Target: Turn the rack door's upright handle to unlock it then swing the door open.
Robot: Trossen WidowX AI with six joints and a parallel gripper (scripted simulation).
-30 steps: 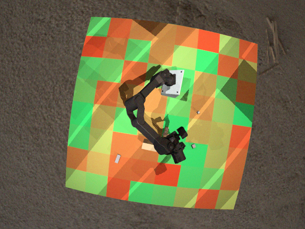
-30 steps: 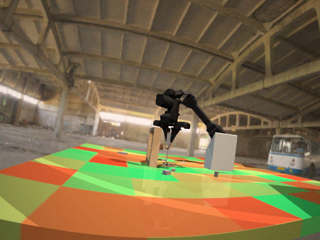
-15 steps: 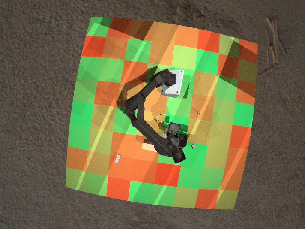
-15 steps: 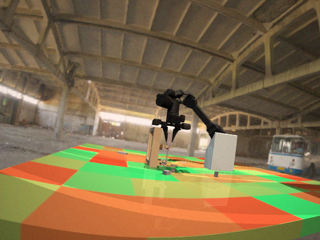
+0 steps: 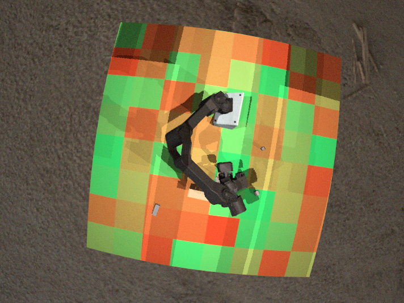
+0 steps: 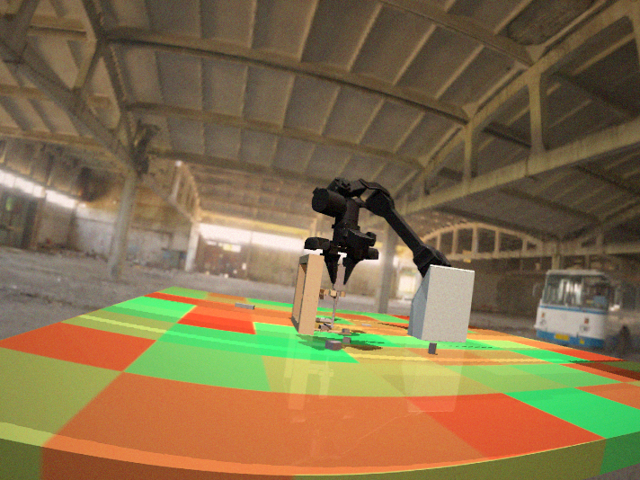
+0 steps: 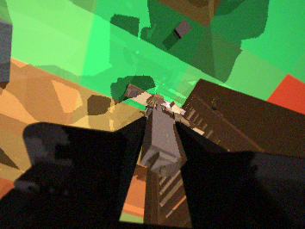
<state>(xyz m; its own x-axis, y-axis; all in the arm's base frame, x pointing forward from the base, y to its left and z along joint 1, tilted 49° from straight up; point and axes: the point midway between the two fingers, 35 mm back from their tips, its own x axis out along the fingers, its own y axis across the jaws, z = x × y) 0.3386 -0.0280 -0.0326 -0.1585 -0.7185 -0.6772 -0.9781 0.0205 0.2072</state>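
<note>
In the middle of the exterior view, the black arm (image 5: 199,174) (image 6: 398,223) arches from a pale, boxy base (image 5: 237,110) (image 6: 448,305), its wrist pointing down. The gripper (image 5: 228,179) (image 6: 339,281) (image 7: 160,124) is narrowed around the smooth grey handle (image 6: 339,273) (image 7: 162,139), upright beside the tan, straight-edged rack (image 6: 310,295), above the glossy, orange-and-green checked table (image 5: 290,208) (image 6: 258,429) (image 7: 52,39).

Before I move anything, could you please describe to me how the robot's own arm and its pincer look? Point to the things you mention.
The arm (image 5: 185,144) (image 6: 397,222) is matte black to dark charcoal, built of chunky, angular links with rounded, drum-like joint housings. The pincer (image 5: 227,180) (image 6: 340,281) (image 7: 160,124) is equally dark, with two wedge-shaped fingers that narrow to slim tips. I can make out no cable or marking on either.
</note>
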